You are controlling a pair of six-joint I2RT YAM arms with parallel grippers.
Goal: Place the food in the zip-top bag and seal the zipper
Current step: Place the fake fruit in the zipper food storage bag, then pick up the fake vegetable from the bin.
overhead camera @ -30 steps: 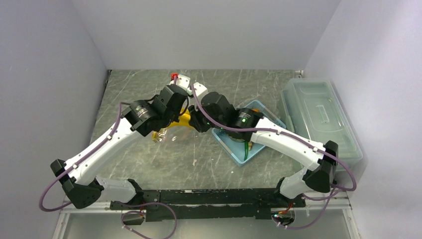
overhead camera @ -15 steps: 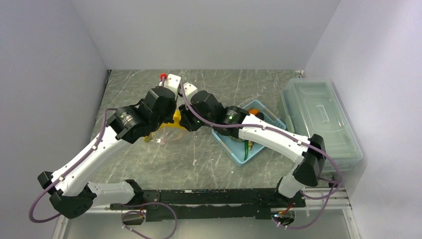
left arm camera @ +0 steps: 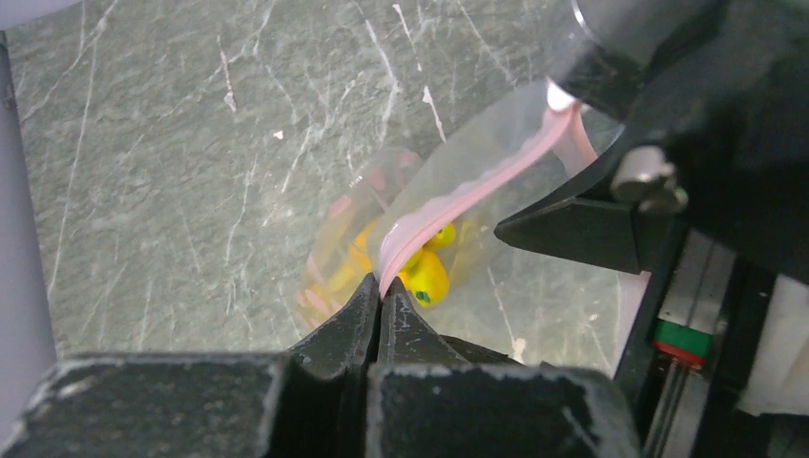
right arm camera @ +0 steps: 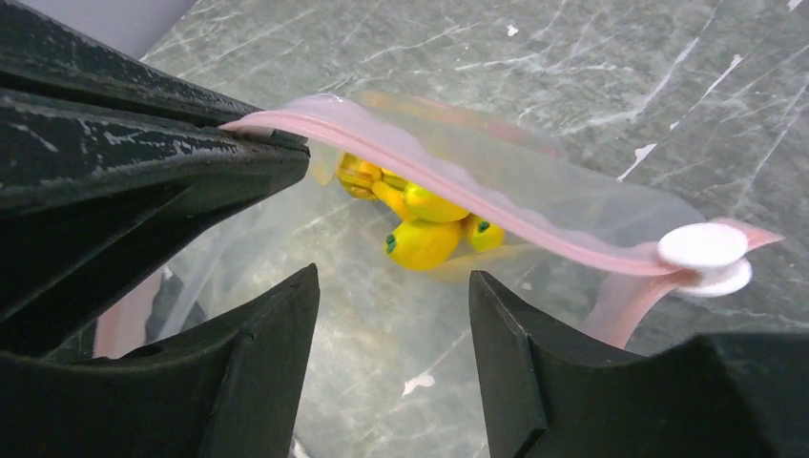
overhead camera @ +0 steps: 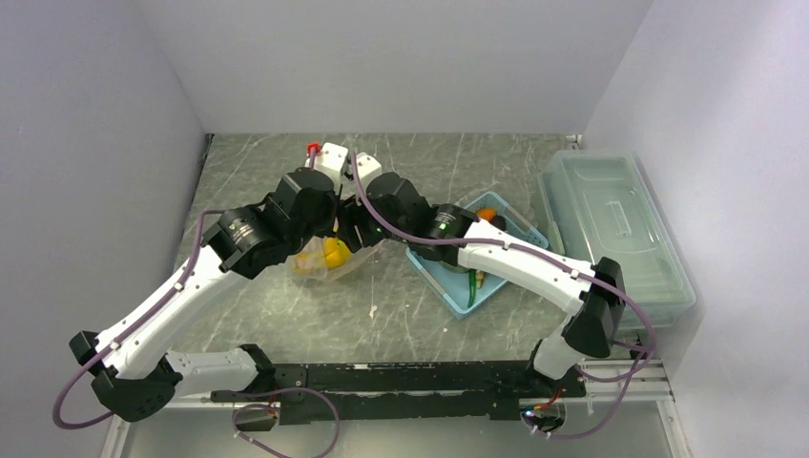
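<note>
We log, near to far:
- Table (overhead camera: 286, 315): grey, marbled.
- Left gripper (left arm camera: 380, 296): jaws pressed together, pinching zipper (left arm camera: 477, 186) at one end.
- Bag (right arm camera: 534, 186): mid-table between both grippers, pink mouth strip uppermost.
- Bananas (right arm camera: 420, 243): inside bag, seen through plastic.
- Right gripper (right arm camera: 391, 286): jaws spread, just beside bag; we see nothing clamped.
- Basket (overhead camera: 434, 272): right of bag. Green pod (overhead camera: 471, 288) at near end, carrot (overhead camera: 487, 214) at far end.
- Box (overhead camera: 611, 224): clear, lidded, by right wall.

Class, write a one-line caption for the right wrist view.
Open right gripper faces a zip-top bag holding a yellow banana bunch, its pink zipper pinched by the left gripper.
</note>
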